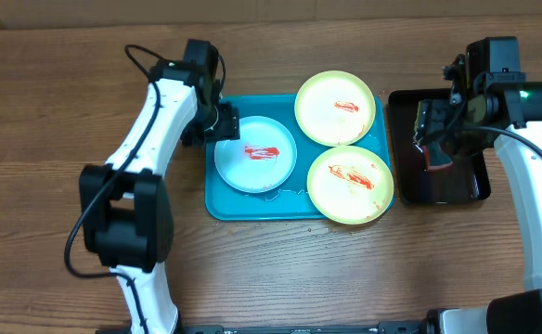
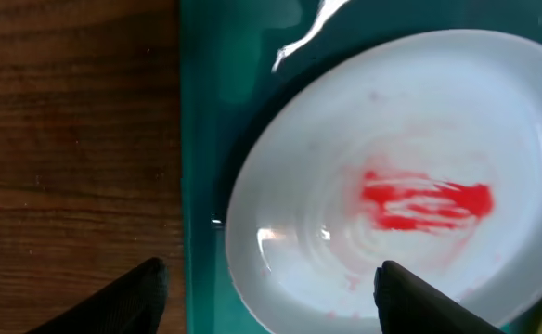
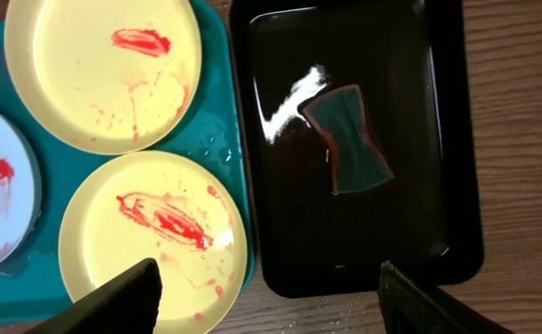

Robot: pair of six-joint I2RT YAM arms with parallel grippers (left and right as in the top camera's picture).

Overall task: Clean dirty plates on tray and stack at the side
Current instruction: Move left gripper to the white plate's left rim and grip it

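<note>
The turquoise tray [image 1: 225, 206] holds three plates, all smeared with red sauce. A pale blue-white plate [image 1: 255, 154] lies at its left, and two yellow-green plates lie at the back right [image 1: 335, 108] and front right [image 1: 350, 184]. My left gripper [image 1: 217, 121] is open and empty. In the left wrist view its fingers [image 2: 271, 288] straddle the left edge of the blue-white plate [image 2: 410, 186] and the tray rim [image 2: 206, 139]. My right gripper [image 1: 433, 130] is open and empty above the black tray. In the right wrist view it [image 3: 266, 288] hangs over that tray's near-left corner.
A glossy black tray [image 1: 466, 181] stands right of the turquoise tray and holds a dark sponge [image 3: 350, 139] with a reddish edge. In the right wrist view the black tray [image 3: 438, 250] lies close beside both yellow-green plates [image 3: 104, 70] [image 3: 150, 241]. Wooden table surrounds both trays.
</note>
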